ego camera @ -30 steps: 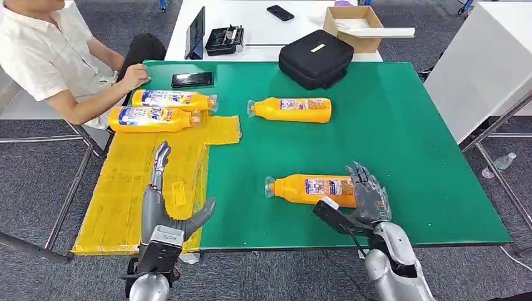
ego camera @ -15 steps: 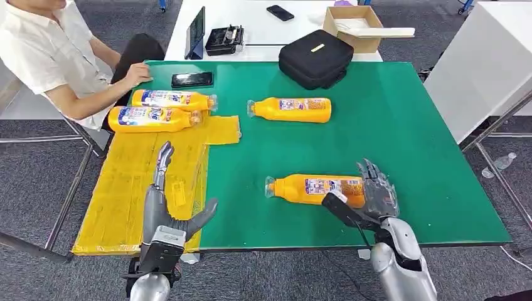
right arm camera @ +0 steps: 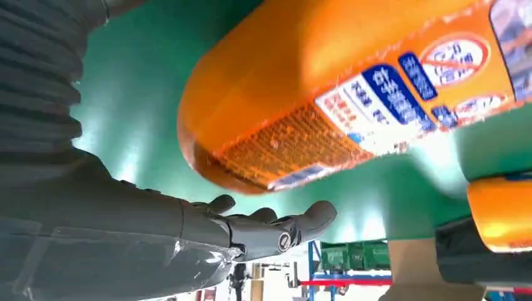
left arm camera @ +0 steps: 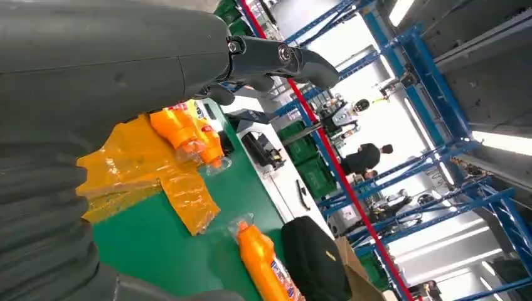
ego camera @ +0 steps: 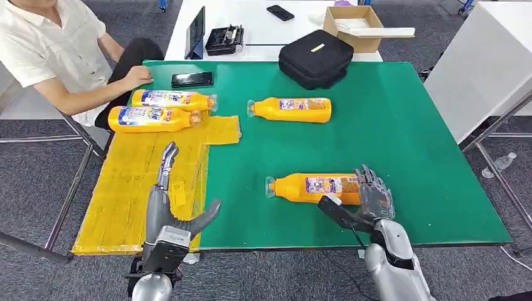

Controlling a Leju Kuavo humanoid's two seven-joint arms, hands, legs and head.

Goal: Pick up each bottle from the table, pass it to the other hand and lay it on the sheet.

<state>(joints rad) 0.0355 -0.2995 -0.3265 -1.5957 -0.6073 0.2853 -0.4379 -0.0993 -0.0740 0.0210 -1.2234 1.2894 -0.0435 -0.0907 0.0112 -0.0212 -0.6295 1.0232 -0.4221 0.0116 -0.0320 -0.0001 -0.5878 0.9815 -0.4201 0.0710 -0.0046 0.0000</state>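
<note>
An orange bottle (ego camera: 310, 188) lies on its side near the front of the green table (ego camera: 401, 125), cap pointing left. My right hand (ego camera: 369, 199) is at its base end, fingers spread beside it and thumb stretched under the front side, not closed. The right wrist view has this bottle (right arm camera: 351, 88) close above the open fingers (right arm camera: 270, 229). Another bottle (ego camera: 292, 109) lies mid-table. Two more bottles (ego camera: 172, 99) (ego camera: 150, 118) lie at the far end of the yellow sheet (ego camera: 125, 188). My left hand (ego camera: 168, 207) hovers open over the sheet's near part, holding nothing.
A person sits at the far left with a hand (ego camera: 135, 75) on the table corner. A phone (ego camera: 192, 79) and a black bag (ego camera: 315, 58) lie along the far edge. Behind is a white table with a cardboard box (ego camera: 354, 25).
My right hand has come down and shifted slightly left at the near bottle's base end. My left hand has drifted a little right. The person has shifted a little.
</note>
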